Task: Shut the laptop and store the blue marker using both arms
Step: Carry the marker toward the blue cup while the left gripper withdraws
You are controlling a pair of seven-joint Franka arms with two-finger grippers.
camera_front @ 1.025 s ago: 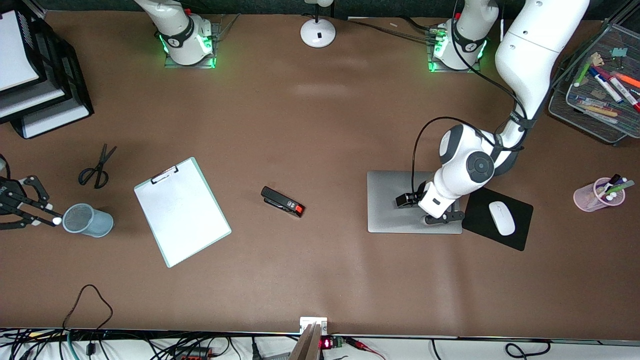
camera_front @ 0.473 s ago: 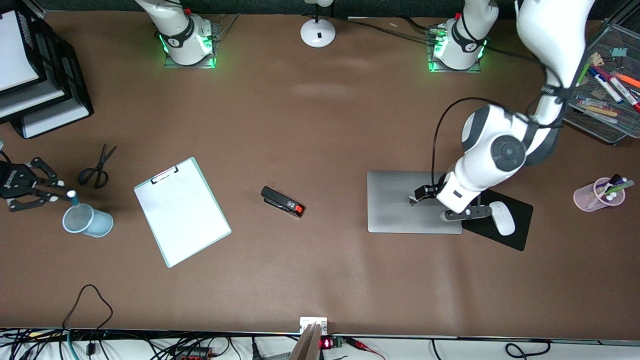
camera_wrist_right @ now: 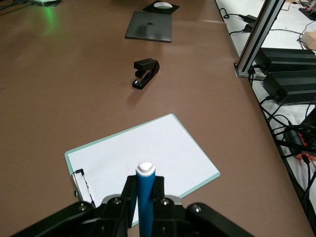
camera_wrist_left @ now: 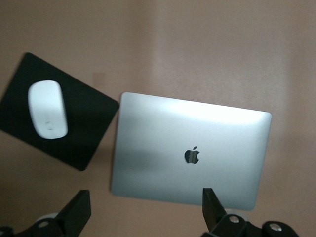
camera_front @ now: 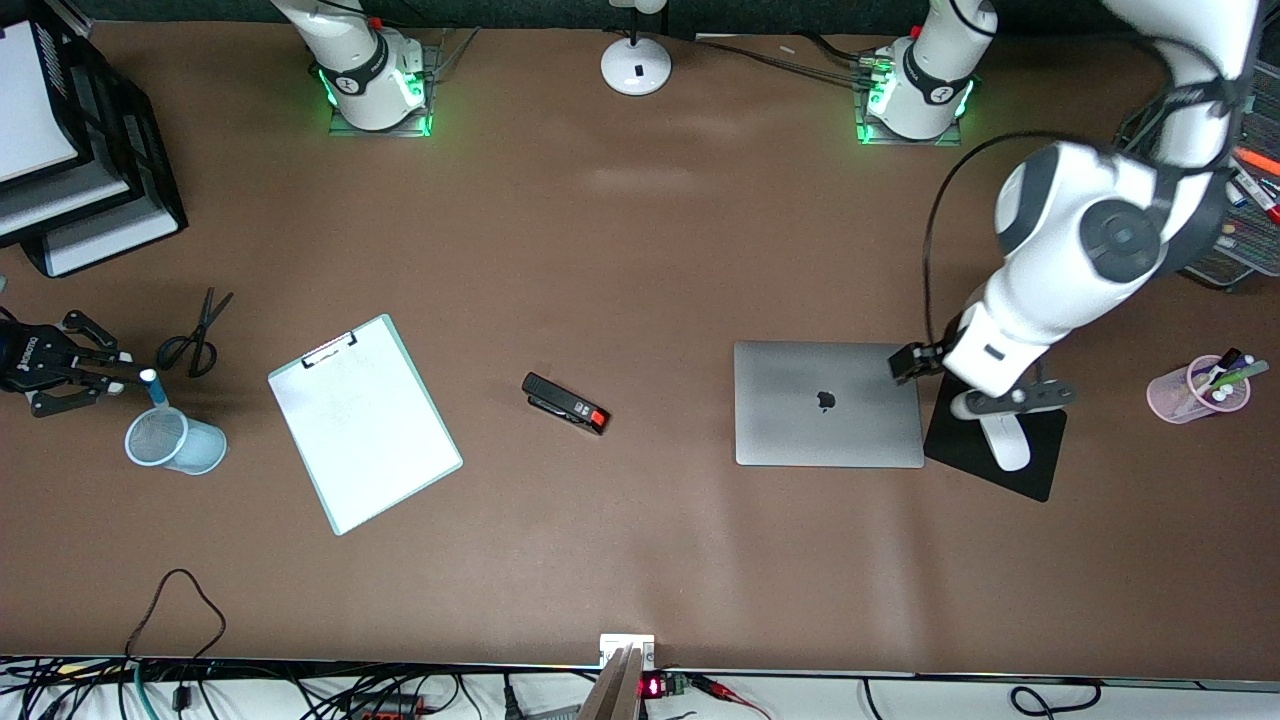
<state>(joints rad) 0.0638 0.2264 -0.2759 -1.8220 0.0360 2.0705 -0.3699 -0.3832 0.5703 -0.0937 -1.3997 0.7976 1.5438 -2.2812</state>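
The laptop (camera_front: 828,403) lies closed on the table, silver lid up with the dark apple logo showing; it also shows in the left wrist view (camera_wrist_left: 187,148) and small in the right wrist view (camera_wrist_right: 149,25). My left gripper (camera_front: 1012,397) is open and empty, up over the white mouse (camera_front: 1003,442) and black mouse pad (camera_front: 1030,470) beside the laptop; in its own view the gripper (camera_wrist_left: 143,215) has its jaws wide apart. My right gripper (camera_front: 95,372) is shut on the blue marker (camera_front: 153,392), whitish end up, over the rim of the pale-blue mesh cup (camera_front: 200,447). The marker (camera_wrist_right: 145,207) stands between the pads.
A white clipboard (camera_front: 363,420) lies beside the cup, a black stapler (camera_front: 565,403) mid-table, scissors (camera_front: 195,335) by the right gripper. A pink cup of pens (camera_front: 1195,388) and a mesh tray (camera_front: 1225,255) stand at the left arm's end; paper trays (camera_front: 70,150) at the right arm's end.
My left gripper has lifted off the laptop lid and moved over the mouse pad, uncovering the logo. My right gripper has carried the marker from beside the cup to over its rim.
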